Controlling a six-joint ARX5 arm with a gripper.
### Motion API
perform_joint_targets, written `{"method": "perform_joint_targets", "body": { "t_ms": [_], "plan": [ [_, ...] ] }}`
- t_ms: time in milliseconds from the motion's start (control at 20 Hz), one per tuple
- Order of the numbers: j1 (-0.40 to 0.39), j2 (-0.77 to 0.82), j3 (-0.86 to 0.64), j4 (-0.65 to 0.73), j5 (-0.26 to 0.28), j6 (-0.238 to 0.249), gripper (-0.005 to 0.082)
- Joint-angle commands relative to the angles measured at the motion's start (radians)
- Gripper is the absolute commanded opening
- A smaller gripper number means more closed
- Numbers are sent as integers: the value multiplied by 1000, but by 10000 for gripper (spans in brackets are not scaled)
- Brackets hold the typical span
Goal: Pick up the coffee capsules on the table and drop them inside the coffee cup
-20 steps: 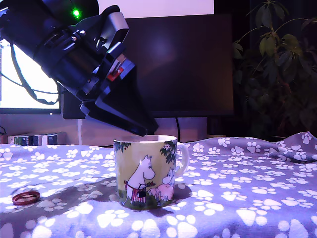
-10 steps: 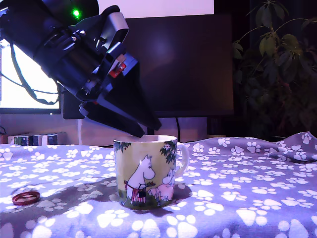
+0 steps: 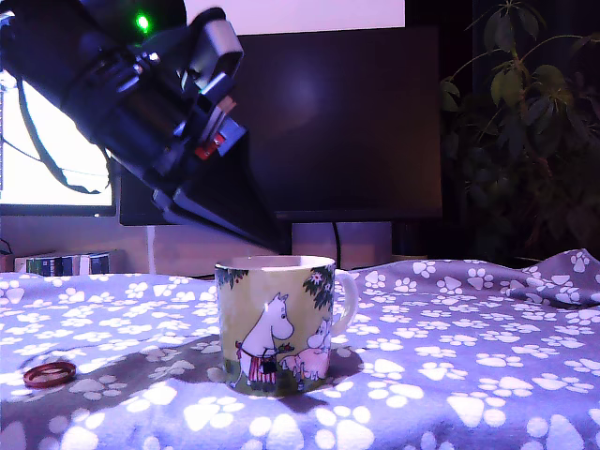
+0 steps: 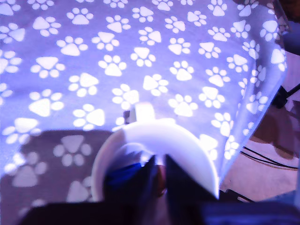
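The claw (image 4: 158,174) hangs over the mug (image 3: 277,323), fingers nearly together with nothing between them; something reddish is in the mug, likely a capsule. Nothing is left to release. Another capsule (image 3: 49,374) lies on the cloth (image 3: 469,375).

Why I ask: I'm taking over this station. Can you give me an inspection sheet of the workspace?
Surface: cloth-covered table, paw-print pattern, rumpled at the exterior view's right.
Job's things: mug upright, handle toward that view's right; one capsule on the table at that view's left, apart from the mug.
Clutter: nothing seen.
Grippers: hand just above the mug's opening, fingers close together; nothing between them; something brownish in the mug, unclear.
Cables: cable behind the mug; more cables beyond the table's edge in the wrist view.
Surroundings: dark monitor, plant, books.
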Motion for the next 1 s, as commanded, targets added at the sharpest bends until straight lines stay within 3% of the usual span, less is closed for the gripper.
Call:
{"method": "perform_joint_targets", "body": {
  "t_ms": [0,100,250,600,950],
  "plan": [
    [-2,-56,-13,5,-35,4,-19],
    [-2,-89,-14,5,-84,4,-19],
    [4,-123,-18,5,-113,3,-19],
    [93,-192,-88,15,-122,3,-19],
    [214,-298,-214,140,-123,-27,-19]
  ]
}}
